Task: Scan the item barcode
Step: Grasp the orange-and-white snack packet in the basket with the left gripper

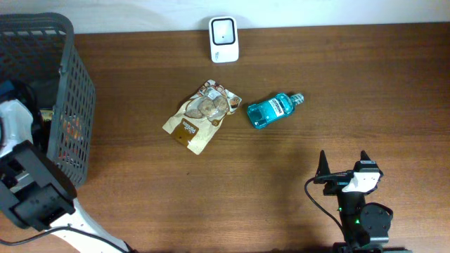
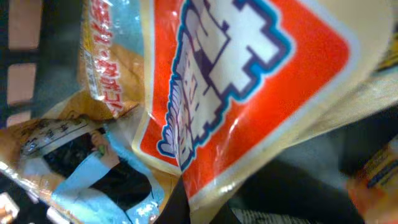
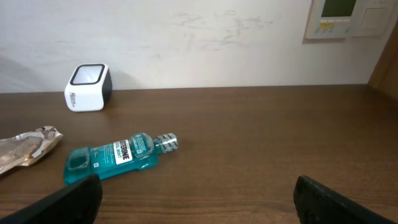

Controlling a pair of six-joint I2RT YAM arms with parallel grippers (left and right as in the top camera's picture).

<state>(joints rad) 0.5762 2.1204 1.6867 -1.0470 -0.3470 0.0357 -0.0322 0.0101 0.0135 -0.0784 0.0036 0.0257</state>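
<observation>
The overhead camera looks straight down on the wooden table [image 1: 281, 204], with the right gripper [image 1: 343, 158] near the frame's lower edge. The right wrist camera sits low behind its fingers [image 3: 68, 199], facing the wall [image 3: 217, 43]; the mouthwash bottle [image 3: 112, 158] and white scanner [image 3: 87, 87] ahead of them also show overhead. The left wrist camera is pressed close against glossy snack packets [image 2: 249, 81].

Dark wooden table [image 1: 232, 183] against a pale, scuffed wall [image 3: 205, 50]
</observation>
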